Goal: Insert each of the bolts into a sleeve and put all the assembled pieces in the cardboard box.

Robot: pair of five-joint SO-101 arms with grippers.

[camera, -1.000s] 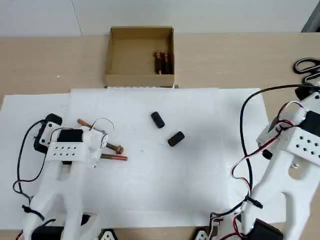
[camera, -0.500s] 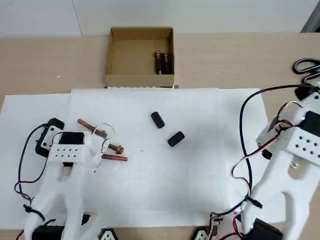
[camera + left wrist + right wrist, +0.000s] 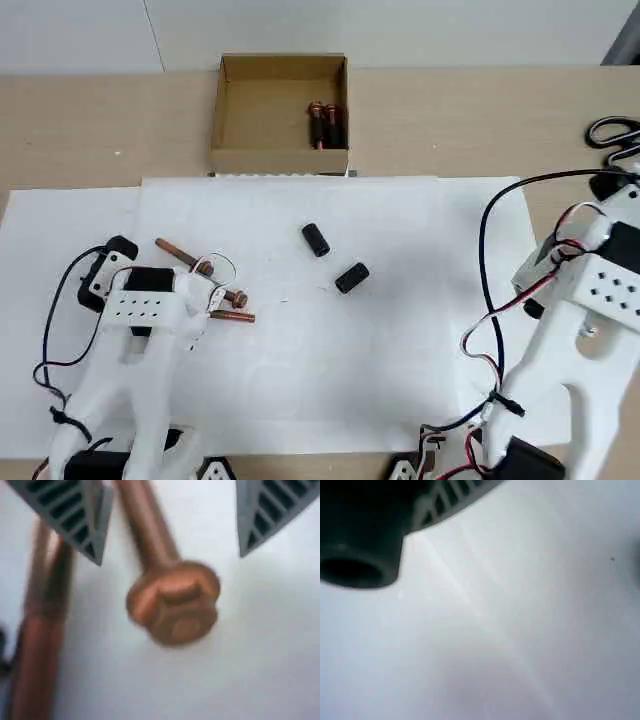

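LEFT gripper (image 3: 170,555): jaws spread wide, nothing clamped | bolt (image 3: 172,605): flat on white sheet (image 3: 280,660), shank between the fingertips, head just past them | second bolt (image 3: 35,630): just outside one finger | nearest sleeve (image 3: 316,240): well apart from this gripper | RIGHT gripper (image 3: 365,535): opening cannot be told.

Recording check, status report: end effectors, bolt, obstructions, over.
Left end effector open, straddling a bolt. Right end effector shut on a sleeve. Second bolt lies close alongside.
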